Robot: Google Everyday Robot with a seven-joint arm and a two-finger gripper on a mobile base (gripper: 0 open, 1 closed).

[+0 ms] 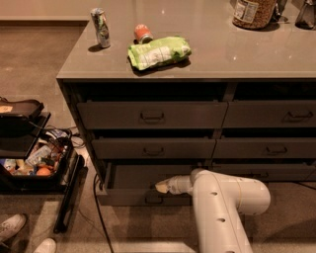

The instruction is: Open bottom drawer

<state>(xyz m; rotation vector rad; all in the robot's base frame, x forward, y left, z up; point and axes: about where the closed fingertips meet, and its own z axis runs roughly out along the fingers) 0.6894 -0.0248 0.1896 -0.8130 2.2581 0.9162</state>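
The bottom drawer (pixel 129 196) of the left stack stands pulled out from the grey cabinet (pixel 148 116), its dark inside showing behind the flat front. Its small dark handle (pixel 153 200) sits at the front's centre. My gripper (pixel 162 187) is at the drawer's top edge, just above the handle, at the end of my white arm (pixel 222 207), which reaches in from the lower right.
On the cabinet top lie a green bag (pixel 158 52), a can on its side (pixel 143 33), an upright can (pixel 100 27) and a jar (pixel 254 12). A black case of items (pixel 34 163) stands on the floor at left. Shoes (pixel 12 226) at bottom left.
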